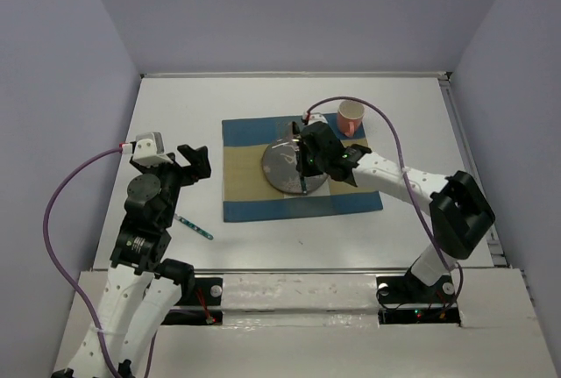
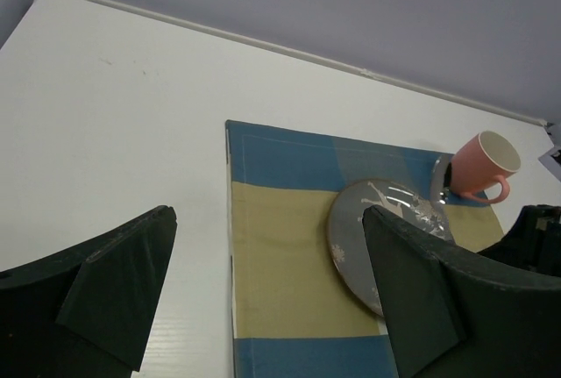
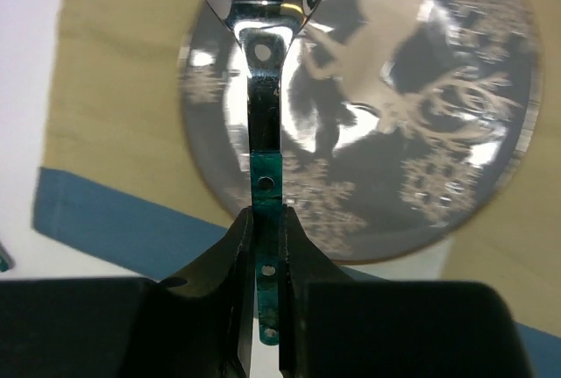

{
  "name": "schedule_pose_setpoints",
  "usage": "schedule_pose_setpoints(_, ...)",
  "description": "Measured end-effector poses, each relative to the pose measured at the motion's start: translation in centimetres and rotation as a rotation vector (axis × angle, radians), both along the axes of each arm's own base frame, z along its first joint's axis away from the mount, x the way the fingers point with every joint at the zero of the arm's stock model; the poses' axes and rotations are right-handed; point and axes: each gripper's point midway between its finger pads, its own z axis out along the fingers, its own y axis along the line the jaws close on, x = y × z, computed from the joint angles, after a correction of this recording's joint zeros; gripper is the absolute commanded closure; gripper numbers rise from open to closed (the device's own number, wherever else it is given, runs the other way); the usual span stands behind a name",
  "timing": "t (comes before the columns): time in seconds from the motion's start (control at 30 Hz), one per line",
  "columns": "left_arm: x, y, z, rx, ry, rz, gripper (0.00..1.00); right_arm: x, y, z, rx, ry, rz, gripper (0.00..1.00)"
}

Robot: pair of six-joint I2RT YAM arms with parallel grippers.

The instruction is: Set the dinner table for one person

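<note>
The white dinner table (image 1: 175,115) carries a blue and tan checked placemat (image 1: 254,187) with a grey plate (image 1: 285,174) on it. My right gripper (image 1: 304,157) hovers over the plate, shut on the teal handle of a spoon (image 3: 265,89). The spoon's shiny bowl points away over the plate (image 3: 394,132). In the right wrist view the gripper (image 3: 267,220) pinches the handle from both sides. My left gripper (image 1: 188,163) is open and empty, above bare table left of the placemat. In its view (image 2: 263,290) the fingers (image 2: 114,281) stand wide apart.
A pink mug (image 1: 351,117) stands at the placemat's far right corner and also shows in the left wrist view (image 2: 486,166). A second teal-handled utensil (image 1: 195,227) lies on the table near the left arm. Grey walls close the table's far and side edges.
</note>
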Motion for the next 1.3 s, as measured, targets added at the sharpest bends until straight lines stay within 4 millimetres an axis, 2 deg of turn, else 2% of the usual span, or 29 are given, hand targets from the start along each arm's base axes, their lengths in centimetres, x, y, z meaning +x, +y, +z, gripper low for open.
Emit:
schedule_pose_setpoints(0.2,0.1,-0.1,-0.2,0.001,0.007,-0.003,0.01,1.1,-9.6,-2.5,-0.08,0.045,-0.144,1.0)
schedule_pose_setpoints(0.27,0.2,-0.1,-0.2,0.001,0.01,-0.007,0.01,1.5,-11.4,-2.9,-0.112,0.055,-0.164,1.0)
schedule_pose_setpoints(0.47,0.3,-0.3,-0.3,0.002,0.013,-0.014,0.01,2.0,-12.8,-3.5,-0.158,0.06,-0.134,1.0)
schedule_pose_setpoints(0.7,0.5,-0.5,-0.7,0.004,0.026,-0.023,0.01,2.7,-14.7,-6.0,-0.212,0.121,-0.14,1.0)
schedule_pose_setpoints(1.1,0.5,-0.8,-0.7,0.002,0.026,-0.042,0.01,2.7,-15.6,-8.9,-0.249,0.195,-0.149,1.0)
schedule_pose_setpoints(1.23,0.5,-0.8,-0.7,0.002,0.027,-0.044,0.01,3.2,-15.7,-9.0,-0.249,0.197,-0.161,0.84)
schedule_pose_setpoints(1.27,0.5,-0.8,-0.7,0.002,0.027,-0.045,0.01,3.2,-15.7,-9.0,-0.249,0.197,-0.164,0.75)
schedule_pose_setpoints(1.3,0.5,-0.9,-0.7,0.002,0.027,-0.047,0.01,3.2,-15.8,-9.0,-0.25,0.197,-0.168,0.71)
